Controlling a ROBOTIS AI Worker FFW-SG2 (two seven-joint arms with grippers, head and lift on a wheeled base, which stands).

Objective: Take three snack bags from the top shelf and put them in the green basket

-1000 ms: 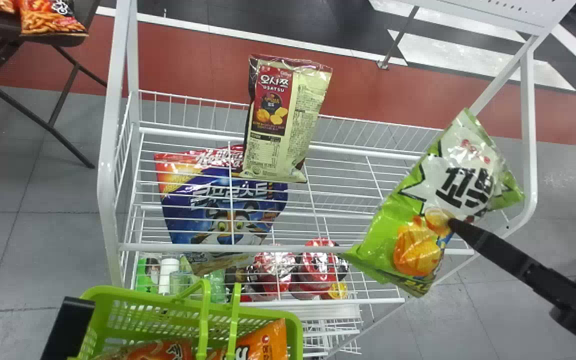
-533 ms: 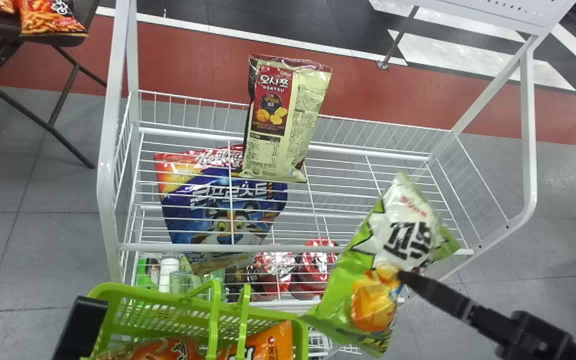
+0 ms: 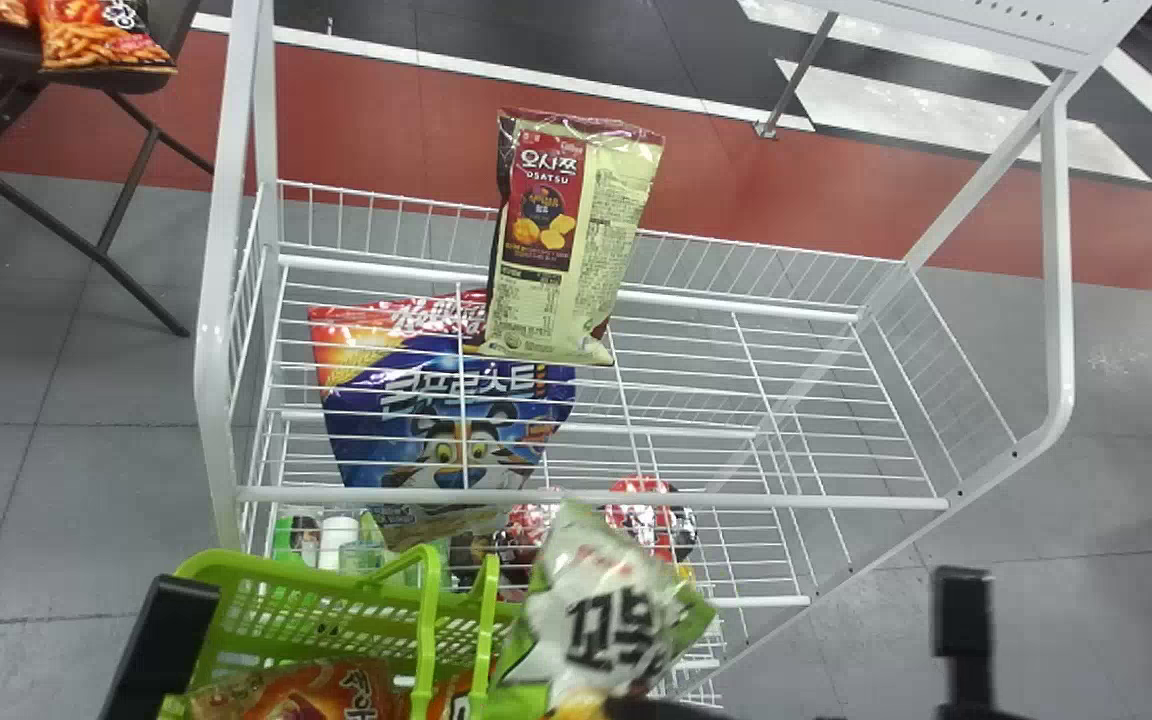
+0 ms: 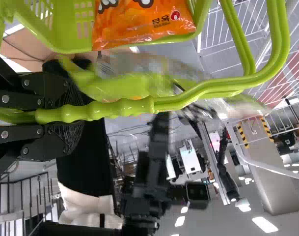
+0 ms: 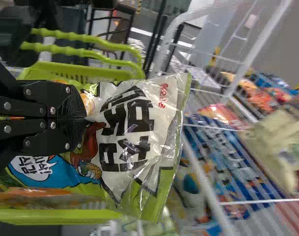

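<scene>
Gripping a bag (image 3: 606,620), the right tool (image 3: 641,709) hangs near shelving (image 3: 786,498) on grey floor (image 3: 96,500), left tool (image 3: 164,640) clamping basket handles (image 3: 426,640).

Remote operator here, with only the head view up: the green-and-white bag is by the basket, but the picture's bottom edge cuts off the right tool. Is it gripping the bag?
Observer: Yes, the right wrist view shows the right tool shut on the bag.
Operator: And what has the left tool got?
Observer: The left wrist view shows the left tool shut on the basket handles.
Operator: Where's the basket's rim around the right tool?
Observer: The right wrist view shows rim on both sides.
</scene>
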